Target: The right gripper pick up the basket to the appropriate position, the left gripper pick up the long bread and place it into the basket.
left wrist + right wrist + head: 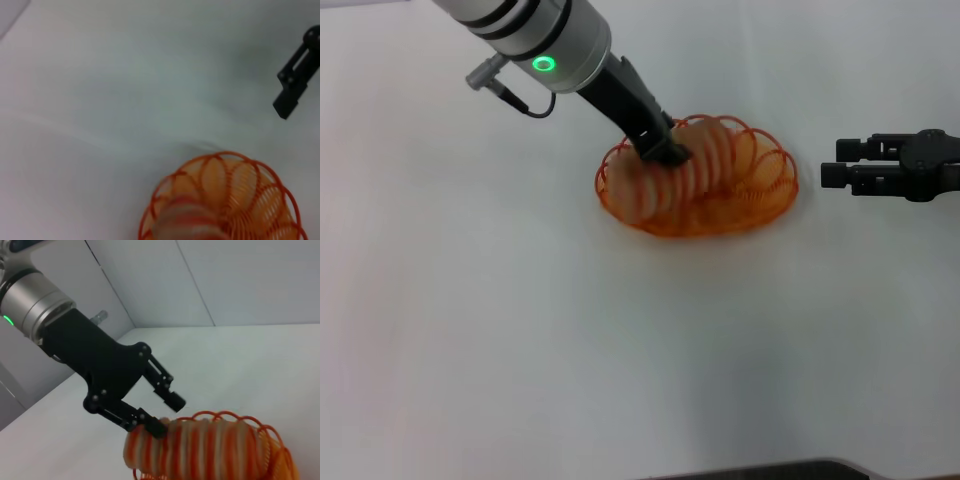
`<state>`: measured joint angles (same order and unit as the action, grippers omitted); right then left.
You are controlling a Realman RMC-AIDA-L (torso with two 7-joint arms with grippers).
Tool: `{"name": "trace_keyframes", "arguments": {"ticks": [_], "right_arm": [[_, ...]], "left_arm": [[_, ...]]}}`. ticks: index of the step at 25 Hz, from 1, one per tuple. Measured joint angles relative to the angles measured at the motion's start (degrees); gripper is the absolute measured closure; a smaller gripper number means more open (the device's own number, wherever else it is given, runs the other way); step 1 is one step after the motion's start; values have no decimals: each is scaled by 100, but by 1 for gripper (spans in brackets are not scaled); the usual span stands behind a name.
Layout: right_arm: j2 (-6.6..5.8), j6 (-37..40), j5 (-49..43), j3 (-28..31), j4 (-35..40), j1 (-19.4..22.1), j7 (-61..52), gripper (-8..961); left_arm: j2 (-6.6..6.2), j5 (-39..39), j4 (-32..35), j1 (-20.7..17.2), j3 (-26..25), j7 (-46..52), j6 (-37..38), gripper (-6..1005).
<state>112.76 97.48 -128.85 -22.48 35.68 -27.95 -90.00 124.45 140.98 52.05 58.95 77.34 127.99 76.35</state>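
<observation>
The orange wire basket [775, 195] stands on the white table, right of centre. The long bread [705, 165], cream-pink with orange stripes, lies in it lengthwise, its left end resting against the rim. My left gripper [670, 155] is right over the bread's left half. In the right wrist view, the left gripper [167, 415] is open, with one fingertip [156, 428] at the bread [200, 447] and the other clear of it. My right gripper [832, 168] is open and empty, level with the basket and a short gap to its right.
The white table [520, 350] is bare around the basket. A dark edge [800, 468] shows at the front of the table. The left wrist view shows the basket [240, 185], the bread's end [187, 222] and the right gripper [292, 90] farther off.
</observation>
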Motion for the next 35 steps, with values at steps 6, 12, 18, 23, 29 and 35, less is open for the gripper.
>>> {"name": "trace_keyframes", "arguments": {"ticks": [6, 12, 18, 23, 29, 35], "right_arm": [[-1, 0, 0, -28, 0, -38, 0, 266], [0, 1, 1, -45, -1, -69, 0, 266], [-7, -2, 0, -46, -1, -139, -3, 265], [-1, 17, 1, -44, 0, -206, -30, 265], [0, 38, -20, -65, 0, -295, -53, 265], [-4, 45, -21, -116, 0, -332, -56, 265]], "left_arm": [[-32, -394, 145, -265, -207, -21, -52, 688], [-61, -1402, 530, -1279, -1123, -387, 221, 304], [-190, -2310, -204, -2308, -3002, -1646, 976, 149], [-374, -2620, -1125, -2937, -4009, -2628, 1417, 120], [-347, -2595, -1181, -3296, -4265, -2866, 1514, 121], [-337, -2551, -1211, -3330, -4270, -2874, 1527, 123]]}}
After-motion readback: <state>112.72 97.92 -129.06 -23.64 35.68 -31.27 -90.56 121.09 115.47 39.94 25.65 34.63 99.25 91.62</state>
